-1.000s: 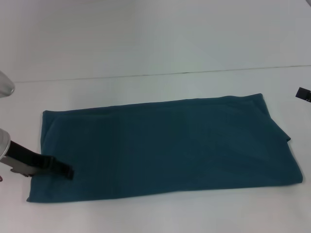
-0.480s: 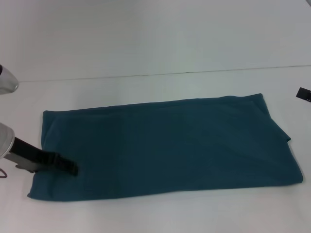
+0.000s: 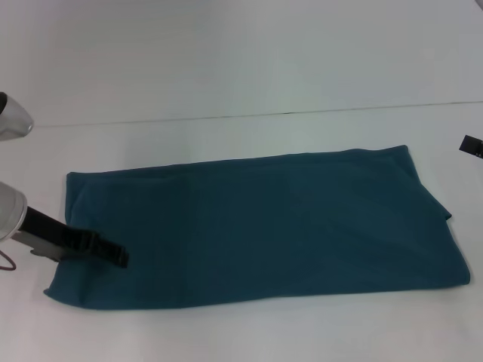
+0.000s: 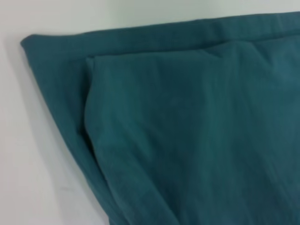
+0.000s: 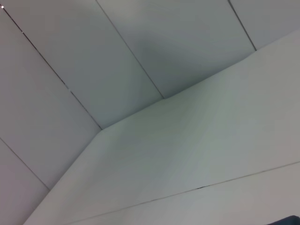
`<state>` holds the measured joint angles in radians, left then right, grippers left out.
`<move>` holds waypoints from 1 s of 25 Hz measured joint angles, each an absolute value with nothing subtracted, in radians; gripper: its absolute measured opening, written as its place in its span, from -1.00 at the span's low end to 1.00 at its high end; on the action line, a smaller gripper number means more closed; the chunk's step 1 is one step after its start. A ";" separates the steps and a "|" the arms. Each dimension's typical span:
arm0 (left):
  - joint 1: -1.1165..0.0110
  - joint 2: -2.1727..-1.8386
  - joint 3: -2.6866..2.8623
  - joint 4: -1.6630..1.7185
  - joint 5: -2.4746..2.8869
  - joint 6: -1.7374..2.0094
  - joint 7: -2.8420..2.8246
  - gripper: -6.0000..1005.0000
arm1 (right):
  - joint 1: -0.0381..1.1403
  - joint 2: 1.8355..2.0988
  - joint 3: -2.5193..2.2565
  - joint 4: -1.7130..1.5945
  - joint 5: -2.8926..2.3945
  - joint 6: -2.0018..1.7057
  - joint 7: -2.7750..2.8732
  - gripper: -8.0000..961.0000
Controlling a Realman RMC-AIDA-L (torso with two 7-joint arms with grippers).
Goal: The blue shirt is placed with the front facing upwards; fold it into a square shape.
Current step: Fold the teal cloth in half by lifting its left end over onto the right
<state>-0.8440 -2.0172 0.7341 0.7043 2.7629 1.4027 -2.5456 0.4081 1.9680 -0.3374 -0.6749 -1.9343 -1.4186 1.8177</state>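
Left gripper [image 3: 121,258]: over the shirt's left end — open or clenched, cannot tell.
Shirt: dark teal-blue cotton shirt [image 3: 264,226] — folded long on white table [image 3: 226,332]; no print readable.
Right gripper [image 3: 472,145]: at right edge.

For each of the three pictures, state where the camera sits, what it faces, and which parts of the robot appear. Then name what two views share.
Head view: high on the robot, looking forward and down at the blue shirt on the white table; the left tool shows, and the right tool at the edge.
Left wrist view: close above the shirt's folded corner; no robot parts.
Right wrist view: faces wall panels; no robot parts.
Shared: head and left wrist both show the shirt.
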 joint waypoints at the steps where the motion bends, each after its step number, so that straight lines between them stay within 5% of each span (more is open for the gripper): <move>1: -0.846 -2.017 0.732 0.704 2.762 1.403 -2.543 0.71 | 0.408 1.968 -0.337 -0.675 -1.934 -1.419 1.818 0.91; 25: -0.844 -2.011 0.735 0.704 2.748 1.388 -2.528 0.55 | 0.408 1.968 -0.337 -0.675 -1.931 -1.419 1.818 0.91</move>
